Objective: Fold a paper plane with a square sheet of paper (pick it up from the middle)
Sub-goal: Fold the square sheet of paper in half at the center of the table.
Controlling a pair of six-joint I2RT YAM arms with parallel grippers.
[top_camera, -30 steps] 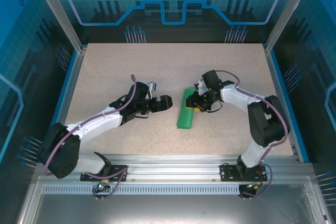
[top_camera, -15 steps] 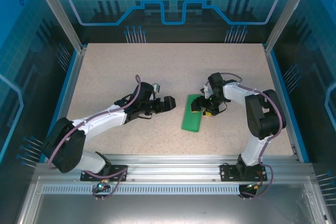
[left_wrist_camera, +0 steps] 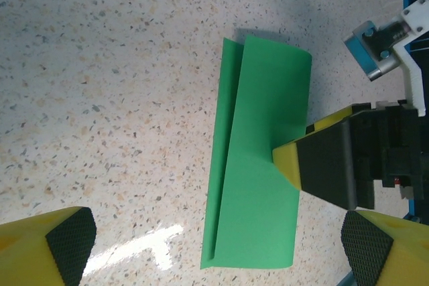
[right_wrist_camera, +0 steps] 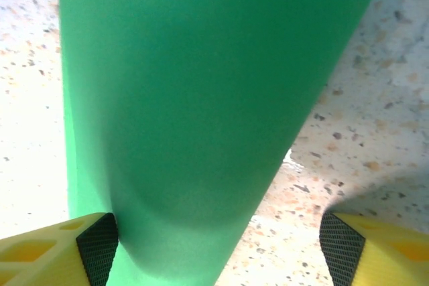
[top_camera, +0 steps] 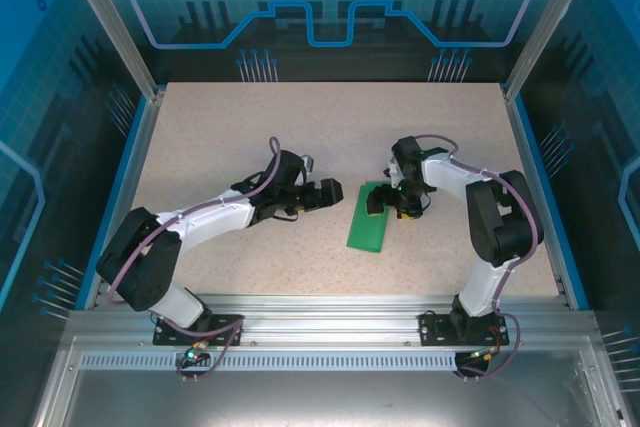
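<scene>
The square sheet of paper (top_camera: 367, 219) is bright green and lies on the table, folded into a long strip with one flap over another (left_wrist_camera: 258, 165). My left gripper (top_camera: 336, 194) is just left of it, open and holding nothing; in the left wrist view the strip lies ahead between the left fingertips (left_wrist_camera: 67, 240). My right gripper (top_camera: 388, 207) stands open over the strip's far right edge. One of its yellow fingers (left_wrist_camera: 291, 160) is over the strip's top face, in from that edge. In the right wrist view the paper (right_wrist_camera: 194, 85) bulges up close to the left pad (right_wrist_camera: 99, 244); the other pad (right_wrist_camera: 342, 242) stands apart over bare table.
The speckled tabletop (top_camera: 250, 137) has blue side rails (top_camera: 128, 172) and an aluminium frame along the near edge (top_camera: 330, 309). Both arms reach in low from the bottom corners toward the middle.
The right gripper has opened and released the paper, which has settled a little nearer and to the right. The left arm has moved right, closer to the strip.
</scene>
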